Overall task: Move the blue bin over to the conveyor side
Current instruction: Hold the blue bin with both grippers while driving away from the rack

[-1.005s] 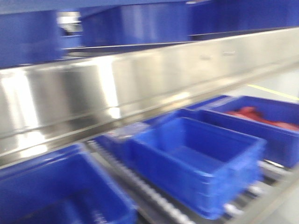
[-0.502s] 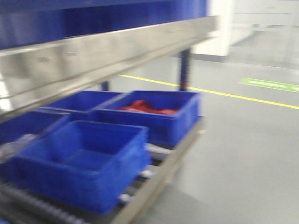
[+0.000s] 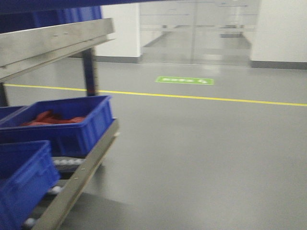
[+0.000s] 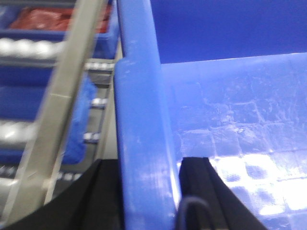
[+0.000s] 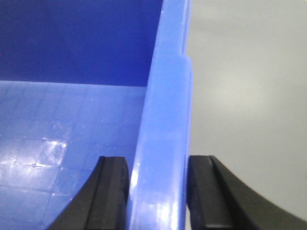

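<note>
Left gripper (image 4: pixel 146 167) straddles one side wall of the bin (image 4: pixel 144 110): one black finger (image 4: pixel 98 191) outside the wall, lower left of frame, the other (image 4: pixel 199 187) inside, over the glossy floor of the bin. Both press against the thick rim, so it is clamped on the bin. The rim runs up the middle of the left wrist view.

Right gripper (image 5: pixel 158 163), same grip on a side wall of the bin (image 5: pixel 165 110). One finger (image 5: pixel 112 189) is inside at bottom centre-left, one (image 5: pixel 206 191) outside at bottom centre-right. Both are tight to the wall. The rim runs vertically through the frame centre, with the bin's inside to its left and bare grey floor (image 5: pixel 249 96) to its right.

The bin is held between the two arms, just beside the steel rack (image 4: pixel 62 105). White rollers (image 4: pixel 24 47) and a rack bin of red stuff (image 4: pixel 53 19) sit at the upper left of the left wrist view.

Front view: rack (image 3: pixel 57 38) along the left edge. A rack bin (image 3: pixel 76 132) with red contents (image 3: pixel 48 118) is at mid left, and another rack bin (image 3: pixel 24 177) at lower left. Open floor fills the right, with a yellow line (image 3: pixel 192 97) across it and a green mark (image 3: pixel 184 80) beyond. The held bin shows as a blue strip along the top edge of this view.
</note>
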Robot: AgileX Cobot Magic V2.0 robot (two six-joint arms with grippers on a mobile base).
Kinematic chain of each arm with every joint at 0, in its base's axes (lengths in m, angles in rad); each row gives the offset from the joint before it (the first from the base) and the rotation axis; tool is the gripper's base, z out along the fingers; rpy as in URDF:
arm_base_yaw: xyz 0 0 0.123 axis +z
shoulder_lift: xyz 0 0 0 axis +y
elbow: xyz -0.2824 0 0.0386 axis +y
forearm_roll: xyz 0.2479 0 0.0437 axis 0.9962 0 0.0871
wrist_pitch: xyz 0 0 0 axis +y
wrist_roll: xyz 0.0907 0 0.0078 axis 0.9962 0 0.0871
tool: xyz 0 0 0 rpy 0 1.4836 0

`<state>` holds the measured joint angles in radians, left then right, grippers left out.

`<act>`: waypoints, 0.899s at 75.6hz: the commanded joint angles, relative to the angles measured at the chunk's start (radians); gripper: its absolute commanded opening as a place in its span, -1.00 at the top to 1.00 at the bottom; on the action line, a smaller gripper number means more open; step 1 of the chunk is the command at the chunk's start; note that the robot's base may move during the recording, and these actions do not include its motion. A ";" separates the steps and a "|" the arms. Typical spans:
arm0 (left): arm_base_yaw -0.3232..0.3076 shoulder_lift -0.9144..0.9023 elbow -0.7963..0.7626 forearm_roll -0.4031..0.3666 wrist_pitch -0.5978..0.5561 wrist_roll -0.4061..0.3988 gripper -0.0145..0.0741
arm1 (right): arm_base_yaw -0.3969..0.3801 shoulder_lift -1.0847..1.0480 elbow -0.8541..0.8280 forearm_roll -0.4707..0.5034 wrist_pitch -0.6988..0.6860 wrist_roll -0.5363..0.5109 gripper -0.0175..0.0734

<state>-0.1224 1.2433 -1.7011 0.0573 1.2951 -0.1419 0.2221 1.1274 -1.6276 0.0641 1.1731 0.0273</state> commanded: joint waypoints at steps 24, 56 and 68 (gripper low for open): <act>0.001 -0.022 -0.013 0.040 -0.074 0.007 0.71 | -0.006 -0.022 -0.024 -0.051 -0.115 -0.027 0.78; 0.001 -0.022 -0.013 0.040 -0.074 0.007 0.71 | -0.006 -0.022 -0.024 -0.051 -0.115 -0.027 0.78; 0.001 -0.022 -0.013 0.040 -0.074 0.007 0.71 | -0.006 -0.022 -0.024 -0.051 -0.115 -0.027 0.78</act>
<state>-0.1224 1.2433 -1.7011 0.0573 1.2951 -0.1419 0.2221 1.1274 -1.6276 0.0641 1.1731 0.0273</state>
